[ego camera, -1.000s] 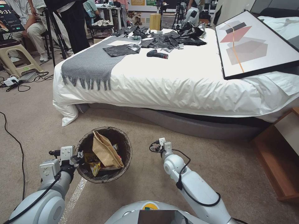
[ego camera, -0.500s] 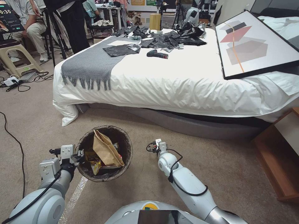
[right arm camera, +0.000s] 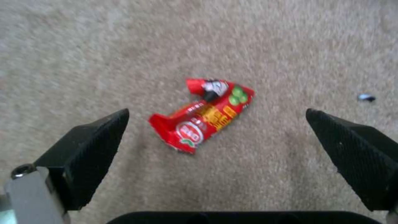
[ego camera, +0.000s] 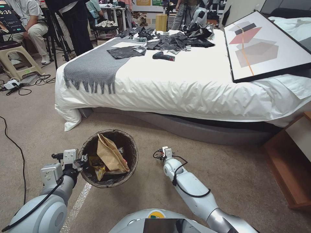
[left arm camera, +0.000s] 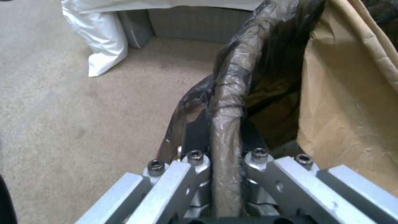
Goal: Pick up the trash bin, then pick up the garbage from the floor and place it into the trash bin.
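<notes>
Bed with white cover fills far side of room; grey fringed throw draped over its corner, framed picture lying on top. Beige carpet underfoot. Trash bin held off floor at robot's left, dark liner rim wrinkled, brown paper and yellow packet inside. Left gripper clenched on bin's rim. Right gripper spread wide above carpet, red wrapper lying flat between its fingers, untouched.
</notes>
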Robot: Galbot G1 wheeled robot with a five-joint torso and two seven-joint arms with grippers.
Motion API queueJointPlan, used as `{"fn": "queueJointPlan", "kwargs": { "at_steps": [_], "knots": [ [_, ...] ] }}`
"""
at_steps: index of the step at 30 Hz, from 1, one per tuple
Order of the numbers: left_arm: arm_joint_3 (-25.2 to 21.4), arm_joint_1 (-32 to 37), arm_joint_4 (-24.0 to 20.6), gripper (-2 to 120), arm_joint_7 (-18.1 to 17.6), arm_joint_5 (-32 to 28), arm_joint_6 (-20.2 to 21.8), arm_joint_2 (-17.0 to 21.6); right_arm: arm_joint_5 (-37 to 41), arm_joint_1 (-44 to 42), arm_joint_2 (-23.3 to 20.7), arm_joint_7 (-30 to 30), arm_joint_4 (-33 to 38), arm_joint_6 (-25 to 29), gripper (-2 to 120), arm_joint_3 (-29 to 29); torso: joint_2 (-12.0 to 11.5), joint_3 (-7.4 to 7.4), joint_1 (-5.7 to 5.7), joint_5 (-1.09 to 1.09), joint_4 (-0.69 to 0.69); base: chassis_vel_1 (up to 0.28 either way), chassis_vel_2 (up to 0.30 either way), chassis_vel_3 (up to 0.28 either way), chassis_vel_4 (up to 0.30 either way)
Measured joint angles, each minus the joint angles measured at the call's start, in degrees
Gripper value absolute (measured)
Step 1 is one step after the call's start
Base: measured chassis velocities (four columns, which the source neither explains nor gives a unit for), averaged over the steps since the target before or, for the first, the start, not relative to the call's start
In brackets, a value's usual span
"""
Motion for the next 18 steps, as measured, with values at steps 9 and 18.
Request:
{"fn": "queueJointPlan", "kwargs": {
  "at_steps": [9, 18],
  "knots": [
    [0.2, 0.1, 0.0, 3, 0.0, 0.2, 0.0, -0.5, -0.7, 1.7, 1.0, -0.4, -3.7, 0.7, 100, 0.1, 0.0, 0.0, 0.0, 0.0, 0.01, 0.0, 0.0, 0.0, 0.0],
    [0.1, 0.1, 0.0, 3, -0.1, 0.3, 0.0, -0.6, -1.3, 3.7, 1.8, -0.5, -6.9, 1.3, 100, 0.1, 0.0, 0.0, 0.0, 0.0, 0.01, 0.0, 0.0, 0.0, 0.0]
  ]
}}
